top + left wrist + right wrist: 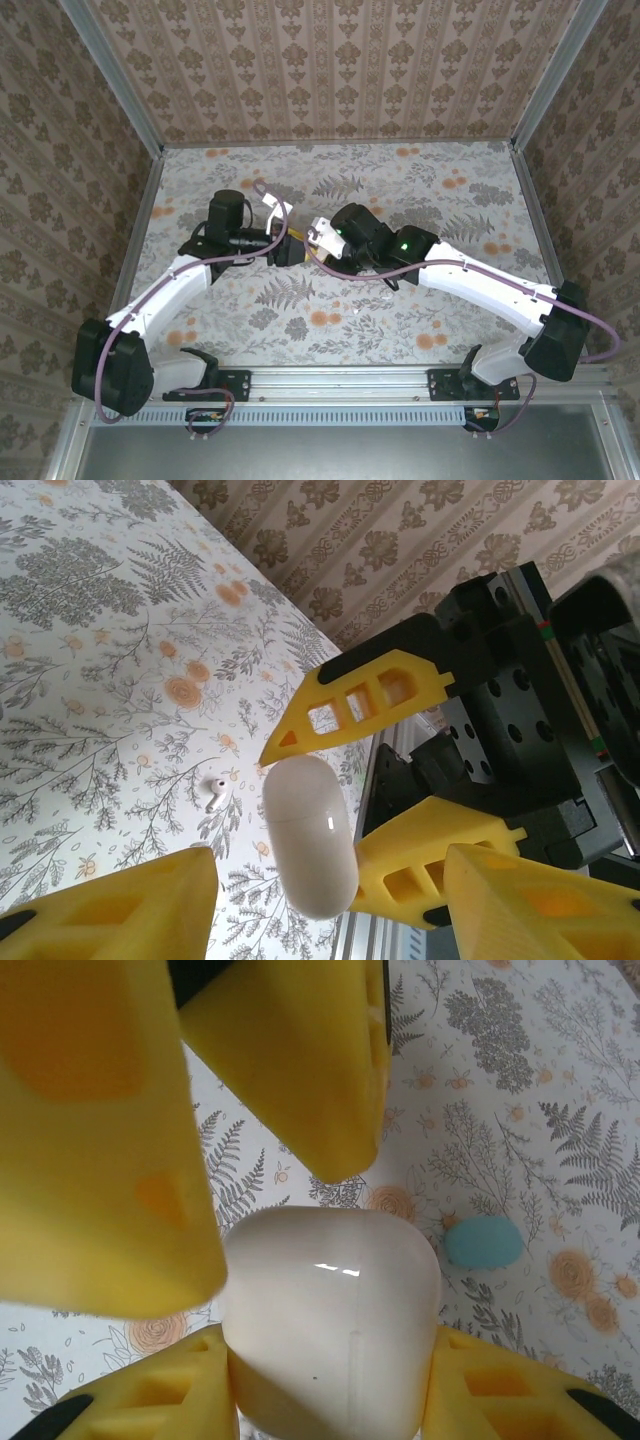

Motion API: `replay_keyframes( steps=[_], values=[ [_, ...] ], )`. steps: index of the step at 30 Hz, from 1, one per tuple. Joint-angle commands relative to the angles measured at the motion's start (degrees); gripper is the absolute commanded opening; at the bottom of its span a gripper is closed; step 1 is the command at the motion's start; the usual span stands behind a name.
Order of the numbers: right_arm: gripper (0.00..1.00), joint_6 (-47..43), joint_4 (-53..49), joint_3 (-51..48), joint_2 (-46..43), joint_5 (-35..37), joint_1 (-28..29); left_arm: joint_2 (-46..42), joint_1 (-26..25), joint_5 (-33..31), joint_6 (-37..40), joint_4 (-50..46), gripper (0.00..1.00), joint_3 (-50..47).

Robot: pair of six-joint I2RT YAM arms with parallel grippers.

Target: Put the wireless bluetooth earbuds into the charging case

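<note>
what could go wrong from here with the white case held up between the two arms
1. The right gripper pinches the smooth white case in the air, and the left gripper flanks it with its fingers apart. If those fingers close off-centre, the case might twist or slip loose.
2. A white earbud lies on the table below, so a dropped case could knock it away.

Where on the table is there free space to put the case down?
Bare cloth lies all along the back wall and, nearer, left of centre by the base rail. The centre is crowded: left gripper and right gripper meet around the white charging case; a white earbud lies nearby.
</note>
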Motion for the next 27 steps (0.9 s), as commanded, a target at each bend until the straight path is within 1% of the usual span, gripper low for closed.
replay_keyframes(
  steps=[1, 3, 7, 9, 16, 18, 20, 24, 27],
  values=[
    [0.33, -1.98, 1.25, -0.16, -1.14, -1.09, 0.48, 0.38, -0.50, 1.56, -0.65, 2.49, 0.60, 1.48],
    [0.33, -2.17, 1.43, -0.13, -2.89, -1.21, 0.49, 0.80, -0.50, 1.27, -0.77, 2.55, 0.58, 1.47],
    [0.34, -2.43, 1.80, -0.06, -3.25, -1.56, 0.67, 1.64, -0.54, 0.96, -1.30, 2.94, 0.55, 1.75],
    [0.34, -2.50, 1.81, -0.02, -3.25, -1.54, 0.81, 2.20, -2.32, 0.81, -1.59, 3.09, 0.54, 2.01],
    [0.34, -2.93, 1.71, -0.24, -3.07, -1.36, 0.85, 3.19, -3.20, 1.33, -1.92, 3.59, 0.54, 2.63],
    [0.34, -2.88, 1.93, -0.33, -3.24, -1.34, 0.85, 3.24, -3.28, 1.42, -1.86, 3.60, 0.52, 2.67],
    [0.34, -3.00, 1.87, -0.35, -3.29, -1.50, 0.80, 3.34, -3.22, 1.37, -1.70, 3.51, 0.44, 2.67],
    [0.34, -3.12, 1.55, -0.33, -3.24, -1.61, 0.79, 3.45, -3.22, 1.06, -1.18, 3.28, 0.25, 2.76],
    [0.39, -3.02, 1.54, -0.29, -3.40, -1.31, 0.77, 3.46, -3.22, 0.66, -0.45, 2.60, 0.14, 3.00]
  ],
)
